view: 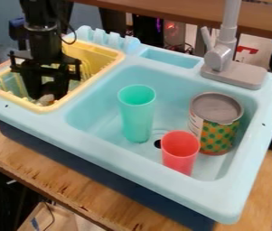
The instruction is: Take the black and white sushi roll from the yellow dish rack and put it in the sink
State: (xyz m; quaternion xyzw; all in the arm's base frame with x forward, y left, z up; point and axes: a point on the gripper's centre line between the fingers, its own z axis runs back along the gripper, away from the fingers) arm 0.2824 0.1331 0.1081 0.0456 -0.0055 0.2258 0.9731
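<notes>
Gripper [45, 94]'s down in the yellow rack [92, 80] on the left, by a small pale thing [45, 100]; can't tell if it's pinched. Off-centre grip could drop it, and that close rim could snag things.

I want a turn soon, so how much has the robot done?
Reaching the yellow rack looks done: the gripper is low inside it. In hand now seems to be the small pale thing at its tip, but I can't tell if it's held. Maybe left: the green cup, red cup and can, all in the sink, if they count.
</notes>
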